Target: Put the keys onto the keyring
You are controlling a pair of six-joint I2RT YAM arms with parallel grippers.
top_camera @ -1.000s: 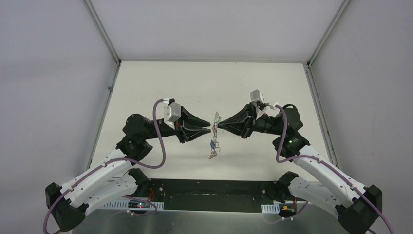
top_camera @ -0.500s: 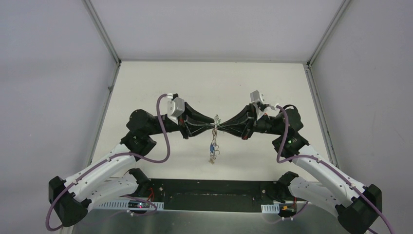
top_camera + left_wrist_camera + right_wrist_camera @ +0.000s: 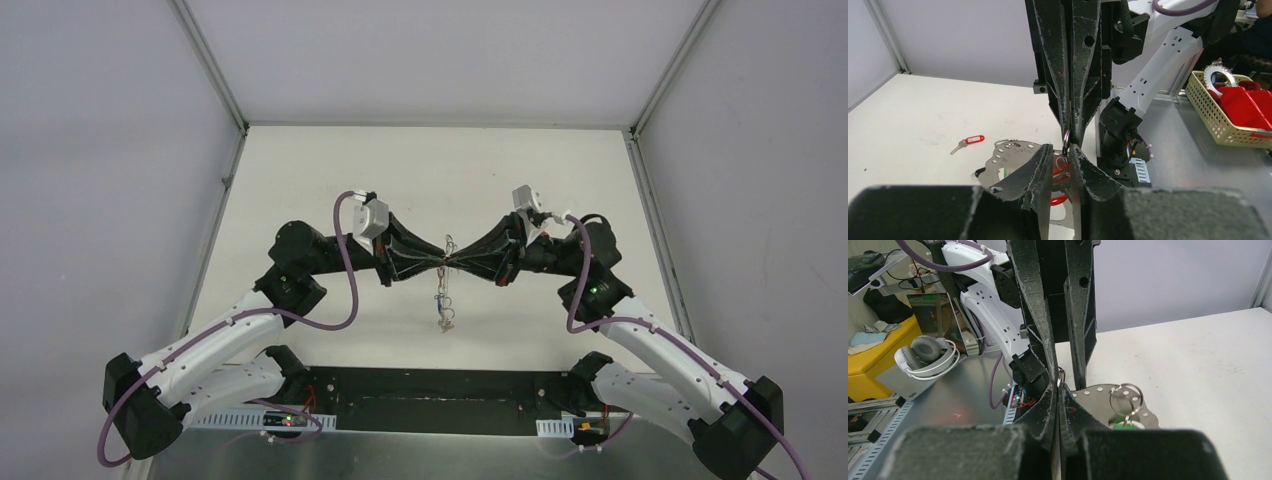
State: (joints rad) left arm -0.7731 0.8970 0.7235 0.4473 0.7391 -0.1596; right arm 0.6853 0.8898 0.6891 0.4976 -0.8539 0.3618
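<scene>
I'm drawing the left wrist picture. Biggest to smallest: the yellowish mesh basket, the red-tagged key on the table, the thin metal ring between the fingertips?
1. yellowish mesh basket
2. red-tagged key
3. thin metal ring, seen edge-on
Key and ring look close, and the ring sits nearer the camera, so their order is unsure.

The top camera is looking down from behind the near edge over the whole bench (image 3: 320, 180). Each wrist camera is looking closely along its own tool (left tool (image 3: 1062, 149), right tool (image 3: 1058, 388)) at the opposite one, all three sharing the spot where both are meeting.
</scene>
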